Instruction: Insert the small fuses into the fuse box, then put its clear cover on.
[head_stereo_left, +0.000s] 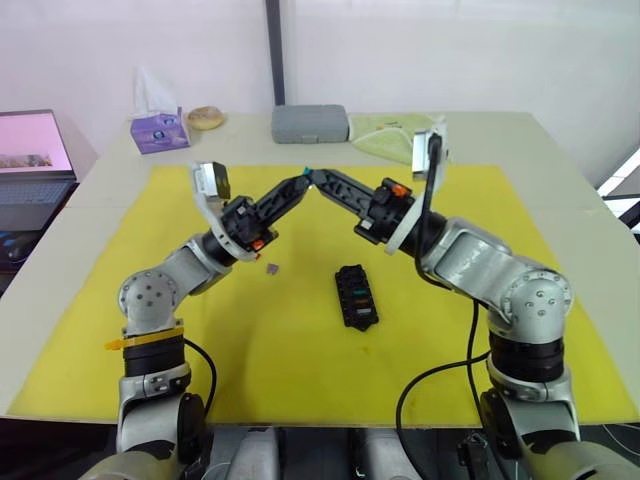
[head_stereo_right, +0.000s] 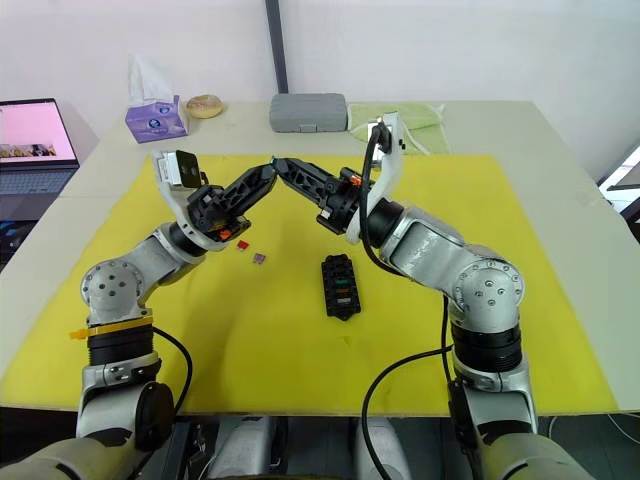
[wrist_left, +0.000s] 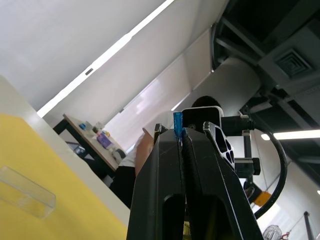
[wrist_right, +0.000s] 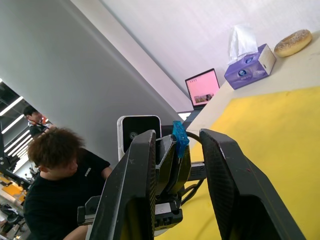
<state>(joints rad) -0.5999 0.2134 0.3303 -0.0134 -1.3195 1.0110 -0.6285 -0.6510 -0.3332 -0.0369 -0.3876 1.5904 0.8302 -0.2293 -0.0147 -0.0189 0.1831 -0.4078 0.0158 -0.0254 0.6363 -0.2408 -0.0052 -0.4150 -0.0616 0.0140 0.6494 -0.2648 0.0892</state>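
Both grippers meet tip to tip above the far middle of the yellow mat (head_stereo_left: 150, 330). My left gripper (head_stereo_left: 302, 179) is shut on a small teal-blue fuse (wrist_left: 178, 125), which sticks out past its fingertips. My right gripper (wrist_right: 179, 134) is open, its two fingers (wrist_right: 135, 190) standing either side of that fuse (wrist_right: 179, 137) and the left gripper's tip. The black fuse box (head_stereo_left: 355, 296) lies on the mat below them, with some coloured fuses in its slots. A red fuse (head_stereo_right: 242, 246) and a purplish grey fuse (head_stereo_right: 260, 258) lie loose to its left. The clear cover (wrist_left: 25, 192) lies flat on the mat.
Along the table's far edge stand a grey case (head_stereo_left: 310, 123), a purple tissue box (head_stereo_left: 158, 130), a round tan object (head_stereo_left: 206, 117) and a green cloth (head_stereo_left: 385, 135). A laptop (head_stereo_left: 30, 165) sits at the far left. A person (wrist_right: 55, 185) is on the near side of the table.
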